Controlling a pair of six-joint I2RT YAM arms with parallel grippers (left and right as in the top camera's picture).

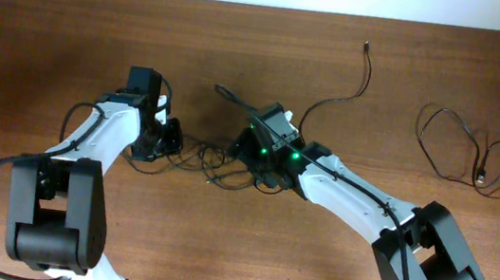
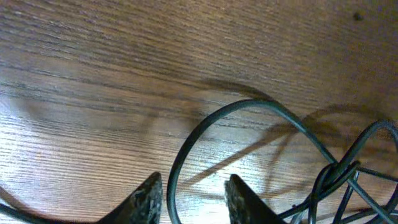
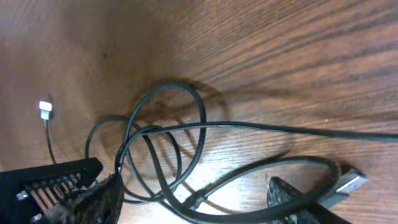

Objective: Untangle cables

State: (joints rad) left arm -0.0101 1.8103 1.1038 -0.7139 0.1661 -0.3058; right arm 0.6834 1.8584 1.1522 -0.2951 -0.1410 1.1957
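1. Fingers (image 2: pixel 148 196) of the left hand (image 2: pixel 191 198) sit at the bottom edge of the left wrist view. They are parted a little, with bare bench (image 2: pixel 93 74) showing between them. One loop (image 2: pixel 249 103) of cable passes through the gap, and nothing looks pinched.
2. Seen from the right wrist, the right hand (image 3: pixel 194 190) is spread wide. Its dark fingers stand either side of several strands of the tangle (image 3: pixel 280 128), and it grips nothing.
3. Only the right wrist view shows plug ends close up. A flat metal plug (image 3: pixel 348 182) lies just beside one finger. A small bright plug (image 3: pixel 45 107) lies on the far side of the tangle, well apart from it.
4. Only the overhead view shows the whole layout. The tangle (image 1: pixel 213 166) lies on the bench between the two hands. The left hand (image 1: pixel 166 139) is at one edge of it and the right hand (image 1: pixel 252 164) is over the other.
5. The overhead view also shows a long cord (image 1: pixel 368 78) leading from the tangle past the right hand. A separate loose coil (image 1: pixel 473 153) lies well apart from the tangle, beyond the right arm. Two green lights (image 1: pixel 296 155) glow on the right wrist, near the tangle.
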